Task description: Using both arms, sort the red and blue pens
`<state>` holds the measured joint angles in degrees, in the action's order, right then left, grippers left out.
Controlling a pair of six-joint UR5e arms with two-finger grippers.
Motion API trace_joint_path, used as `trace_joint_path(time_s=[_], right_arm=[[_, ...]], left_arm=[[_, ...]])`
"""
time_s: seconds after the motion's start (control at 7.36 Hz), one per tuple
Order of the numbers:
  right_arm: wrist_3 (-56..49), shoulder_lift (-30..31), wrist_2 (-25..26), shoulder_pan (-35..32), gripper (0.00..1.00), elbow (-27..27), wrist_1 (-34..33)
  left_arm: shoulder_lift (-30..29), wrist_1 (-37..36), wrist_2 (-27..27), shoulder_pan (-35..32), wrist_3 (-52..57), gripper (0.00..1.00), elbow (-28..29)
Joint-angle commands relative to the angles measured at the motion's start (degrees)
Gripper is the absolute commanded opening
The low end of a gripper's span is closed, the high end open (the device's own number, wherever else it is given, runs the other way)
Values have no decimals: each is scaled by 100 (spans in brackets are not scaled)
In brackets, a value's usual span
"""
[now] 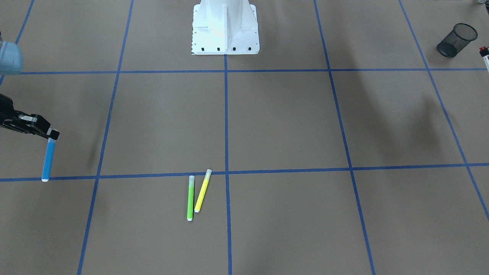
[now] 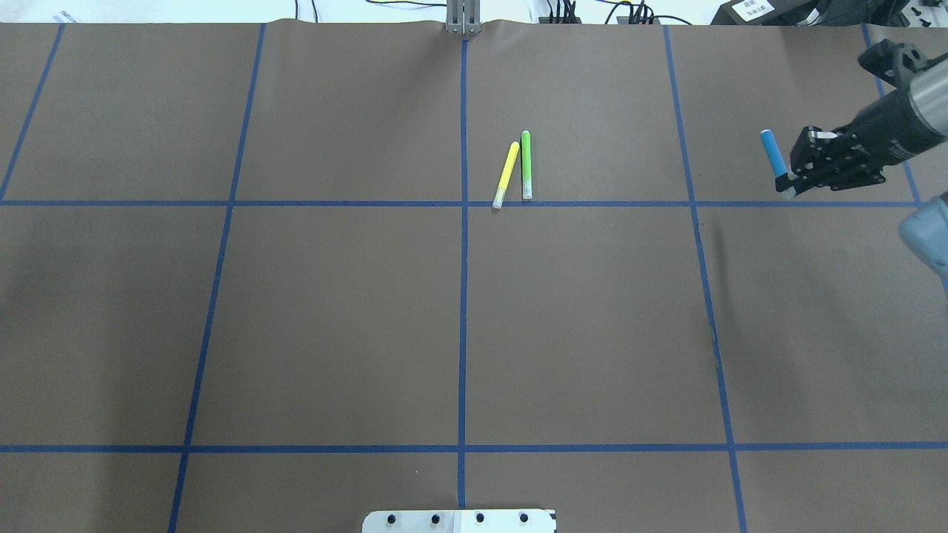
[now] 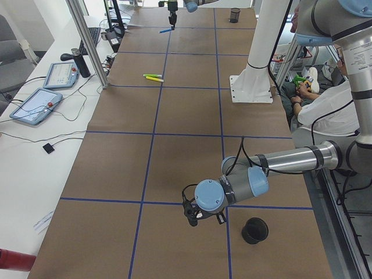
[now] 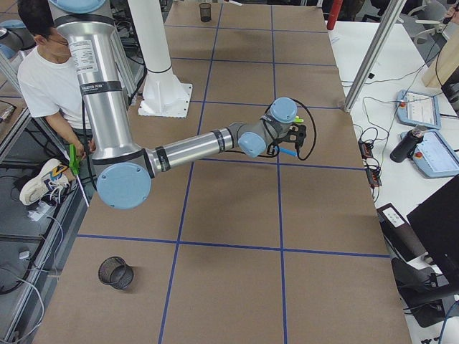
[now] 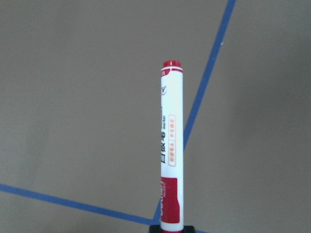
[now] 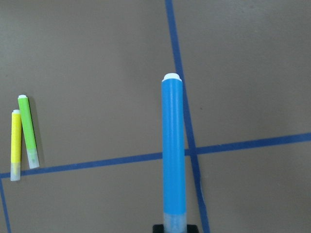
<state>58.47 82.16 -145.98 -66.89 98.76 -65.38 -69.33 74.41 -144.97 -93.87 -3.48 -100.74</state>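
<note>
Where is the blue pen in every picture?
Front-facing: blue pen far left, held by right end effector.
Overhead: pen upper right.
Exterior left: pen tiny, top.
Exterior right: pen small, centre.
Left wrist: not in it.
Right wrist: pen centre.
Shared landmark: the green marker.

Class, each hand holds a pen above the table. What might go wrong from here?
1. The right hand grips the blue pen only at its cap end; it might pivot or slip out.
2. The left hand holds the red pen by one end too, so it could miss the mesh cup.
</note>
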Motion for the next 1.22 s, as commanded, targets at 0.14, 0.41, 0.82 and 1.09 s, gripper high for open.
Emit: trace_joint_path(time_s=[0.14, 0.41, 0.82, 1.09], right_arm=[[-11, 738, -720, -481, 0, 512, 34], [-11, 968, -766, -702, 0, 776, 42], [-2, 986, -748, -650, 0, 785, 51], [-2, 995, -739, -641, 0, 785, 51]], left_arm=[[-11, -1619, 135, -70, 320, 0, -175], [-28, -1849, 1490, -839, 995, 0, -262], [-231, -2830, 1981, -993, 2214, 0, -70], [-239, -4051, 1981, -1046, 2999, 0, 54]])
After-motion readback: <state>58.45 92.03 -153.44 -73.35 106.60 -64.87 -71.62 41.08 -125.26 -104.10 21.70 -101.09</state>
